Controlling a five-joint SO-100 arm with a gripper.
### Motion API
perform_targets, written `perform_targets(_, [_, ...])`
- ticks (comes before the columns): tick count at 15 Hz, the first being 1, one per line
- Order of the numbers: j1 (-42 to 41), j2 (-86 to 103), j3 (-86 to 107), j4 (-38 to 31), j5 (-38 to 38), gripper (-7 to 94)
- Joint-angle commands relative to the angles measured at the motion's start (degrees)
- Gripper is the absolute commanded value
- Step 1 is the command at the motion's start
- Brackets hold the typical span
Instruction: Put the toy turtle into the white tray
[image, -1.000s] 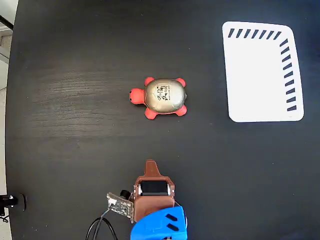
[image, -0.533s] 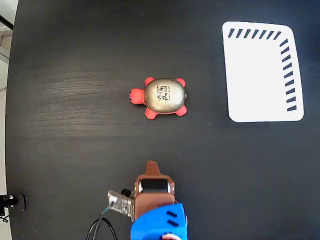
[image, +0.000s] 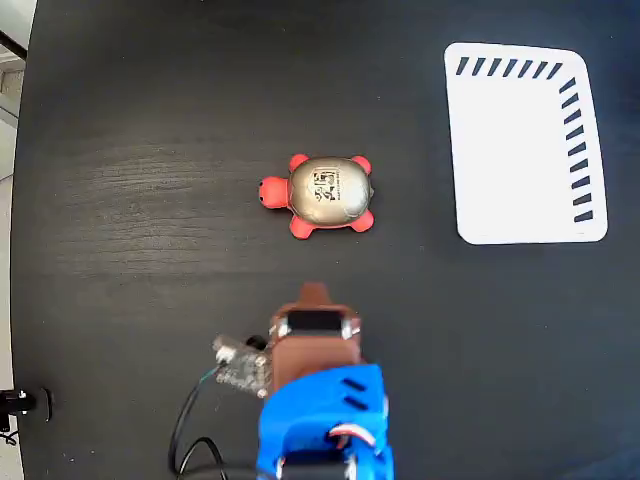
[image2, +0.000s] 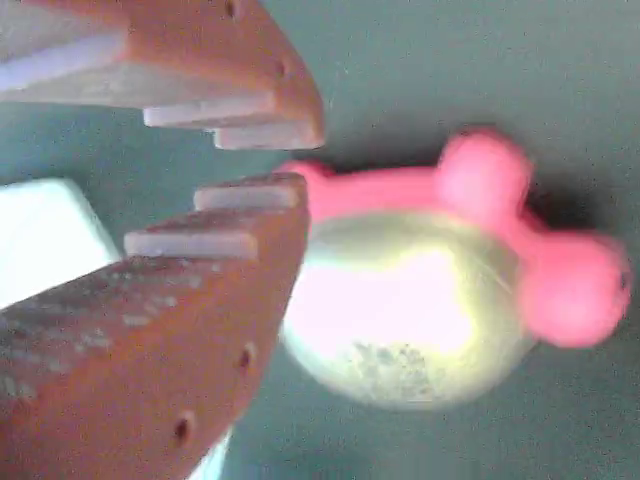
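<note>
The toy turtle (image: 330, 193) lies on the black table in the fixed view, near the middle, with its red-orange head pointing left and its beige-gold shell up. The white tray (image: 515, 150) lies flat at the upper right, with nothing in it. My gripper (image: 314, 291) is just below the turtle, pointing up at it with a clear gap between them. In the wrist view the turtle (image2: 420, 310) fills the right side, close ahead of the gripper (image2: 290, 160). The jaws stand almost together with nothing between them. A corner of the tray (image2: 40, 240) shows at the left.
The black table (image: 150, 200) fills the fixed view, and its left edge runs down the far left. The arm's blue body (image: 322, 420) and its cables (image: 190, 440) take up the bottom middle.
The arm has moved up the fixed view towards the turtle, so the gripper tip is nearer to it. The turtle and the tray have not moved.
</note>
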Motion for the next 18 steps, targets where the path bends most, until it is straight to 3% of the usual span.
perform_targets(1, [1.67, -8.53, -8.44, -1.23, -0.09, 0])
perform_targets(9, [2.9, -37.88, -31.38, 6.68, -7.03, 1])
perform_targets(10, [3.25, -40.78, -35.07, 7.91, -7.03, 5])
perform_targets(14, [5.19, -48.96, -44.82, 11.87, -11.25, 42])
perform_targets(16, [5.19, -52.47, -47.9, 15.12, -13.97, 45])
perform_targets(17, [5.19, -53.79, -48.6, 16.26, -14.85, 54])
perform_targets(18, [5.1, -55.02, -49.04, 17.05, -15.56, 56])
